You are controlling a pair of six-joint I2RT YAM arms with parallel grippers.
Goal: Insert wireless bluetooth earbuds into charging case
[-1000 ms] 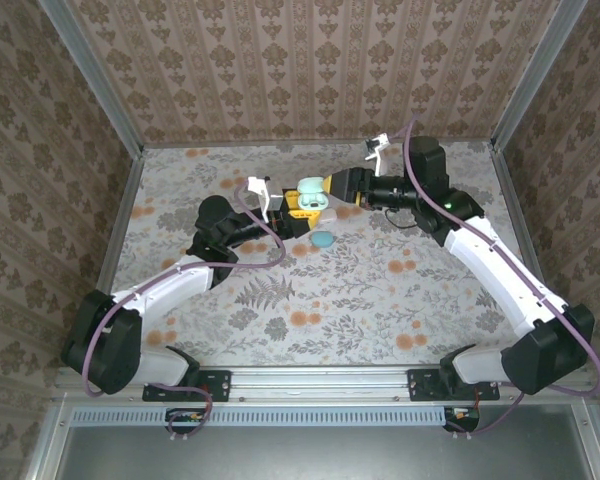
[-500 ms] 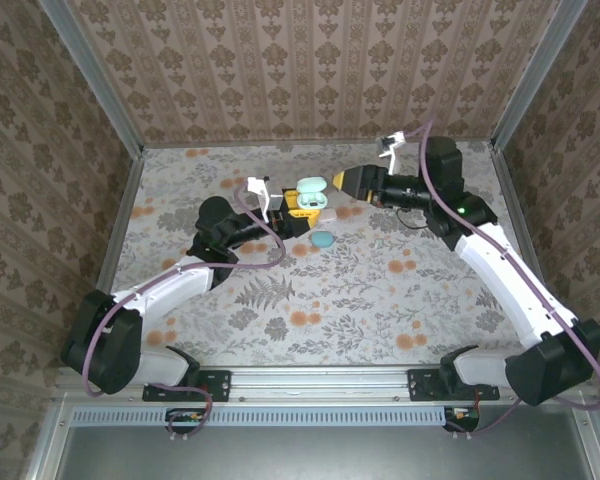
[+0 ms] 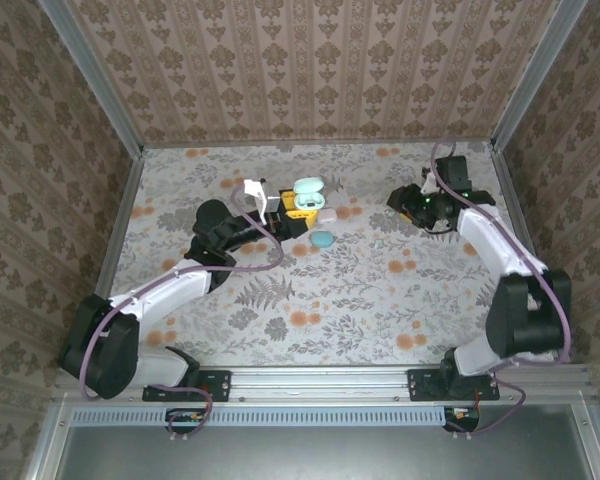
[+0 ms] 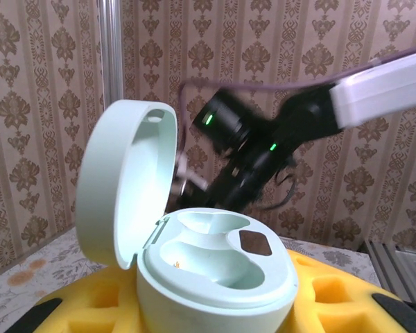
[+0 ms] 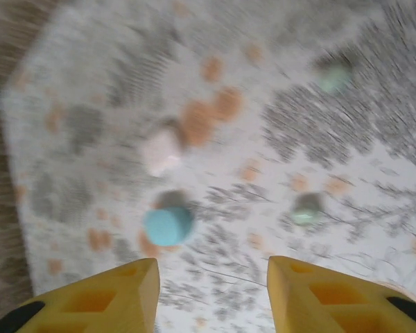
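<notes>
The pale mint charging case (image 4: 215, 267) stands upright between the yellow fingers (image 4: 340, 291) of my left gripper (image 3: 298, 208), which is shut on it. Its lid (image 4: 121, 180) is swung open to the left, and both wells look empty. My right gripper (image 3: 396, 200) hangs well to the right of the case (image 3: 307, 195). In the blurred right wrist view it (image 5: 213, 291) is open over the table with nothing between its fingers. Two small pale-green blobs, probably the earbuds, lie on the cloth, one near (image 5: 306, 209) and one farther off (image 5: 335, 78).
A blue pebble-shaped case (image 3: 322, 239) and a pinkish one (image 3: 327, 214) lie beside the left gripper; both also show in the right wrist view, the blue case (image 5: 168, 225) and the pinkish case (image 5: 161, 152). Patterned walls and metal posts ring the floral table.
My right arm has pulled away from the mint case to the right and turned down toward the table, its jaws somewhat narrower. The left arm and the case have not moved.
</notes>
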